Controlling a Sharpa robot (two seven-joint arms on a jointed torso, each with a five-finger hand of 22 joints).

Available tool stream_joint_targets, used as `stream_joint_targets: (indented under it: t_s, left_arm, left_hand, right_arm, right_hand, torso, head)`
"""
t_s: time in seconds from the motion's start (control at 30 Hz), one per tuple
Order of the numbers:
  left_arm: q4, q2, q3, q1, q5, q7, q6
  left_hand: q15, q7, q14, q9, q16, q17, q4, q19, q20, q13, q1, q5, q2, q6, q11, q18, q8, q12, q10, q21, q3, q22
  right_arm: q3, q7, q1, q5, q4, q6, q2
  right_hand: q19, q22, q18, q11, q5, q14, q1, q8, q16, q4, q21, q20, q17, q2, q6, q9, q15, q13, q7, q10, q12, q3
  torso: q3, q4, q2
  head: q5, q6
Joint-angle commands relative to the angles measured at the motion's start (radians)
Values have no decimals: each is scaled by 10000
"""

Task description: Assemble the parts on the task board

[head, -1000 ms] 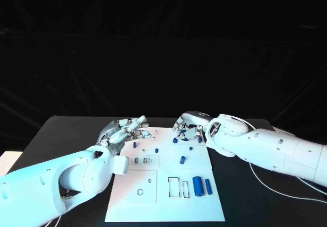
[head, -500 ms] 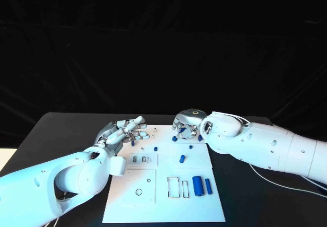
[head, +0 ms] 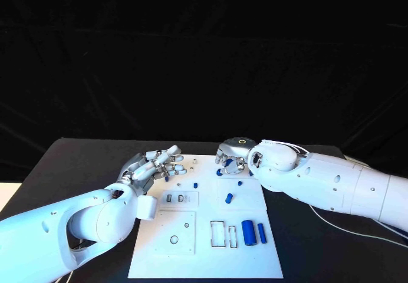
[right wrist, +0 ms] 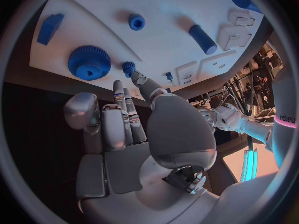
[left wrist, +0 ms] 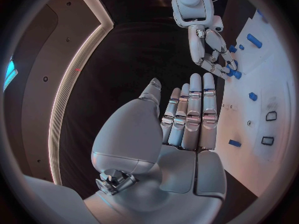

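Note:
The white task board [head: 204, 247] lies in the middle of the table. My right hand [head: 231, 159] hangs over its far end with fingers pointing down. In the right wrist view the thumb's tip touches a small blue gear [right wrist: 128, 67] beside a large blue gear [right wrist: 89, 62]; nothing is gripped. My left hand [head: 157, 166] hovers at the board's far left corner, fingers straight and apart, holding nothing [left wrist: 187, 119]. A short blue cylinder [head: 228, 198] lies mid-board. A thick blue cylinder [head: 247, 232] and a thin one [head: 260, 233] lie near the right edge.
Empty rectangular slots [head: 223, 233] and a round hole [head: 174, 239] mark the board's near half, with two small sockets [head: 176, 199] further up. A blue block [right wrist: 50, 28] and a small blue round part [right wrist: 136, 21] sit to the right and in front of the gears. A white cable [head: 357, 236] runs across the table at right.
My right forearm still lies over the board's far right corner, and its hand has stayed at the gears. My left hand has barely shifted.

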Motion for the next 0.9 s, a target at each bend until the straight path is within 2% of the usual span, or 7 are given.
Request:
stream_joint_targets:
  t_s: [0.03, 0.1, 0.17, 0.5, 0.6, 0.83, 0.9]
  left_arm:
    - [6, 0, 10, 18, 31, -59, 343]
    - [7, 0, 9, 19, 31, -80, 374]
    - [0, 2, 9, 19, 31, -99, 396]
    - [-52, 19, 9, 19, 31, -180, 441]
    - [-62, 22, 9, 19, 31, -200, 432]
    - [-70, 11, 9, 19, 31, -255, 366]
    - [-72, 9, 9, 19, 31, -268, 355]
  left_hand:
    - [-4, 34, -34, -11, -16, 12, -30, 83, 7, 8, -35, 19, 37, 58, 7, 104, -59, -58, 61, 45, -7, 13]
    - [-3, 36, -40, -12, -18, 18, -29, 81, 7, 7, -39, 19, 40, 52, 9, 104, -65, -65, 56, 46, -9, 13]
    - [2, 41, -56, -15, -27, 27, -29, 75, 9, 4, -44, 19, 45, 41, 16, 102, -77, -81, 41, 46, -12, 13]
    - [6, 46, -69, -16, -34, 36, -30, 69, 11, 1, -48, 19, 49, 34, 21, 100, -87, -94, 30, 45, -16, 13]
    - [9, 51, -80, -17, -39, 45, -31, 64, 12, -2, -49, 20, 60, 28, 25, 99, -96, -106, 20, 45, -15, 13]
    - [11, 59, -82, -18, -40, 54, -33, 62, 13, -4, -48, 22, 72, 21, 30, 99, -104, -117, 10, 47, -12, 14]
    - [11, 62, -83, -18, -40, 57, -33, 62, 14, -5, -47, 22, 76, 19, 31, 99, -106, -121, 7, 47, -11, 15]
  right_arm:
    - [3, 4, 4, 167, -63, 375, 32]
    - [3, -16, 3, 207, -77, 427, 42]
    - [3, -53, 2, 232, -84, 499, 53]
    - [1, -27, -7, 322, -42, 767, 99]
    - [1, 17, -8, 368, -48, 818, 109]
    - [0, 94, -10, 444, -46, 904, 114]
    - [0, 94, -10, 464, -62, 903, 118]
  right_hand:
    - [267, 835, -231, 22, 67, 506, -12, -53, 90, 101, 568, -5, 61, -122, -12, 9, -65, 72, -49, 32, 95, -9]
    - [492, 1525, -340, 15, 143, 485, -12, -45, 124, 146, 1007, -10, 76, -137, 8, 16, -74, 142, -63, 24, 154, -17]
    - [537, 1677, -361, 15, 199, 475, -9, -34, 148, 178, 1122, -12, 95, -135, 41, 25, -72, 184, -66, -21, 174, -16]
    - [474, 1591, -333, 49, 381, 460, 19, 20, 227, 269, 1149, 8, 166, -118, 221, 73, -49, 279, -67, -277, 184, 4]
    - [467, 1587, -331, 51, 385, 456, 37, 23, 229, 277, 1154, 11, 161, -93, 241, 78, -46, 285, -68, -304, 183, 24]
    - [417, 1514, -309, 22, 382, 433, 136, 32, 206, 313, 1141, 11, 83, 45, 343, 108, -63, 299, -109, -269, 209, 160]
    - [409, 1524, -307, 5, 359, 429, 215, 69, 211, 330, 1155, 4, 77, 173, 449, 138, -77, 300, -127, -234, 217, 271]
  torso:
    - [-14, 13, 48]
    - [-19, 16, 75]
    - [-18, 10, 91]
    - [-33, 20, 136]
    - [-38, 25, 152]
    - [-36, 24, 181]
    - [-41, 31, 189]
  head:
    - [-61, 18]
    - [-28, 21]
    - [1, -2]
    - [1, -40]
    - [-7, -16]
    - [9, -21]
    - [5, -24]
